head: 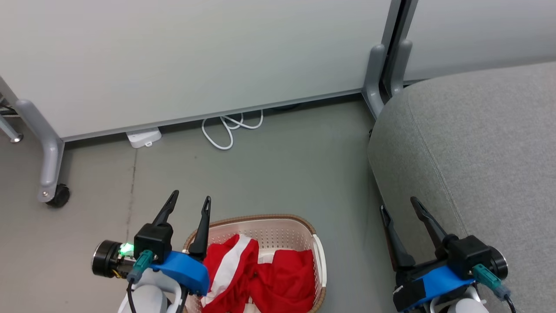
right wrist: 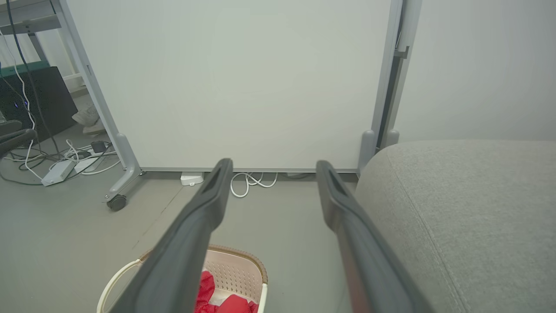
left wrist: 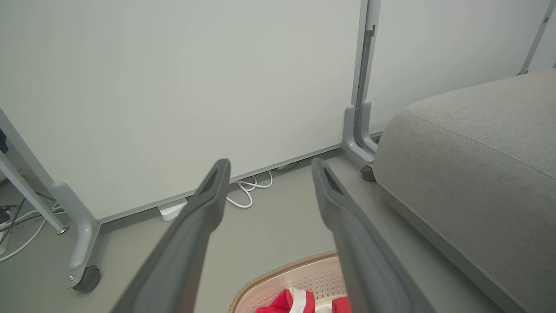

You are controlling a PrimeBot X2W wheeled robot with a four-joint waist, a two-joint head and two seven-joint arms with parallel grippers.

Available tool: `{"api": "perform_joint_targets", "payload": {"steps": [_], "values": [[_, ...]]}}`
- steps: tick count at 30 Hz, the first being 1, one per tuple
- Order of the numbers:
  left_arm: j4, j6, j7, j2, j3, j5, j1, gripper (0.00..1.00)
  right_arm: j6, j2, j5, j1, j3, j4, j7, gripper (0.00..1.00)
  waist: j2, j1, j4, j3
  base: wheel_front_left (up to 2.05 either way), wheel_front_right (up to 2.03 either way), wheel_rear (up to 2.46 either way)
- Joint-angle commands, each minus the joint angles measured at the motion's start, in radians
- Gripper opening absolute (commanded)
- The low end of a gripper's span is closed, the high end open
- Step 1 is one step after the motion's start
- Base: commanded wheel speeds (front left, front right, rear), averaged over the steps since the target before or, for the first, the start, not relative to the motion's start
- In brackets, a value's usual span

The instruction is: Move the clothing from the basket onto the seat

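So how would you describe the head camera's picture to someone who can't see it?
Looking down: a cream basket holding red clothing sits on a grey floor. The left pincer hangs open over the basket's left rim; the right pincer, also open, is by a large grey seat. Behind run a white partition and a looped white cable.

- You've got no text, label, brand or number to read in any view right now.
- The white box (head: 143, 138) on the floor (head: 282, 174) is your only candidate, and any marking on it is too small to make out.
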State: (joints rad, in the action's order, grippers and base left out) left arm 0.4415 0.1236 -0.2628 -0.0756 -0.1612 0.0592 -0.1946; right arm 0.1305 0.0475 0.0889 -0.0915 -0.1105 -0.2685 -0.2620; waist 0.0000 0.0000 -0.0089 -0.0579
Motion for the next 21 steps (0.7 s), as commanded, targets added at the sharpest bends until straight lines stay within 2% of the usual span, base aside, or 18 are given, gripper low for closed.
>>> {"api": "perform_joint_targets", "payload": {"steps": [1,5,11,21], "values": [[0.024,0.004,-0.003,-0.012,-0.010,0.004,-0.039,1.00,0.000,0.005,-0.007,-0.024,-0.004,0.009,-0.005,1.00,0.0000,0.0000,-0.031,-0.046,0.00,0.00,0.00],[0.104,0.009,-0.003,-0.038,-0.045,0.019,-0.126,1.00,0.000,0.005,-0.010,-0.065,-0.009,0.019,-0.004,1.00,0.0000,0.0000,-0.066,-0.125,0.00,0.00,0.00],[0.258,0.007,-0.003,-0.105,-0.183,0.079,-0.281,1.00,0.000,0.005,-0.001,-0.139,-0.018,0.043,-0.004,1.00,0.0000,0.0000,-0.123,-0.263,0.00,0.00,0.00],[0.476,0.007,-0.003,-0.169,-0.383,0.189,-0.465,1.00,0.000,0.004,0.004,-0.222,-0.023,0.074,-0.004,1.00,0.0000,0.0000,-0.155,-0.426,0.00,0.00,0.00]]}}
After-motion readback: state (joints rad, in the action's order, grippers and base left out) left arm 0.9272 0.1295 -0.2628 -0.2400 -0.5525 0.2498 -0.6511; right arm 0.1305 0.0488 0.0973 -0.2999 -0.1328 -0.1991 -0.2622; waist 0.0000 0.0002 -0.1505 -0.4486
